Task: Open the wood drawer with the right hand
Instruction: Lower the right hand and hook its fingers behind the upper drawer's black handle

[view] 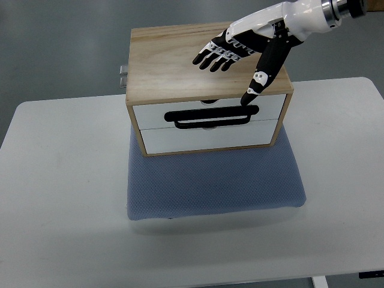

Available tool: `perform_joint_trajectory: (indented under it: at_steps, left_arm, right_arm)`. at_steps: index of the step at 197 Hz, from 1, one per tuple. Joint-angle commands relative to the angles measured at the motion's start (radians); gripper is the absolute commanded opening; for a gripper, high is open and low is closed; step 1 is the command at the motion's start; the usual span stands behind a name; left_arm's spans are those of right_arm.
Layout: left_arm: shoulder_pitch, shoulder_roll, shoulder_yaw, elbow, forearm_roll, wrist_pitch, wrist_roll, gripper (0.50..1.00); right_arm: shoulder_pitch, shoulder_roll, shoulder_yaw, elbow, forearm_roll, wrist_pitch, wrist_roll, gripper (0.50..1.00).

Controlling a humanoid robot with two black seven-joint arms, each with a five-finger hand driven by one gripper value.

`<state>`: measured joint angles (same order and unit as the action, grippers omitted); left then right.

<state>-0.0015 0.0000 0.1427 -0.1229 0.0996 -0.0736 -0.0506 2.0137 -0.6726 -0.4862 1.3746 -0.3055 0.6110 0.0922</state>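
A light wood drawer box (174, 60) stands on a blue-grey mat (210, 180) in the middle of the white table. Its front has two white drawer faces, and a black loop handle (211, 116) sits across the upper one (150, 114). Both drawers look closed. My right hand (237, 63) reaches in from the upper right and hovers over the box top. Its fingers (216, 57) are spread flat above the wood, and its thumb (255, 90) points down with the tip right at the handle's right end. It holds nothing.
The white table (54, 198) runs out to the left, right and front of the mat. A small metal fitting (123, 75) sticks out behind the box's left side. Grey floor shows beyond the table's far edge.
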Motion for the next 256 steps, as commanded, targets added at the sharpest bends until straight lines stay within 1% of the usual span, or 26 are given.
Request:
perform_joint_trajectory:
  at_steps: [1,38,80,108,137,165,193,239,256]
  left_arm:
    - [0.0,0.0,0.0,0.0,0.0,0.0,0.0,1.0]
    - [0.0,0.0,0.0,0.0,0.0,0.0,0.0,1.0]
    - [0.0,0.0,0.0,0.0,0.0,0.0,0.0,1.0]
    - [0.0,0.0,0.0,0.0,0.0,0.0,0.0,1.0]
    - [0.0,0.0,0.0,0.0,0.0,0.0,0.0,1.0]
    - [0.0,0.0,0.0,0.0,0.0,0.0,0.0,1.0]
    - [0.0,0.0,0.0,0.0,0.0,0.0,0.0,1.0]
    - [0.0,0.0,0.0,0.0,0.0,0.0,0.0,1.0]
    - [0.0,0.0,0.0,0.0,0.0,0.0,0.0,1.0]
  right_arm:
    - [0.004,0.024,-0.02,0.004,0.002,0.0,-0.022,0.944]
    - [0.005,0.065,-0.077,0.007,0.013,0.0,-0.023,0.942]
    - [0.002,0.143,-0.115,0.012,0.014,0.0,-0.026,0.942]
    - [-0.01,0.162,-0.117,0.027,0.014,-0.007,-0.031,0.942]
    - [-0.023,0.176,-0.117,0.029,0.014,-0.06,-0.084,0.94]
    - [-0.026,0.186,-0.115,0.027,0.014,-0.103,-0.108,0.942]
    - [-0.026,0.192,-0.115,0.027,0.014,-0.125,-0.149,0.94]
    - [-0.041,0.196,-0.115,0.024,0.014,-0.137,-0.181,0.942]
    - [-0.046,0.209,-0.115,0.024,0.014,-0.171,-0.184,0.94]
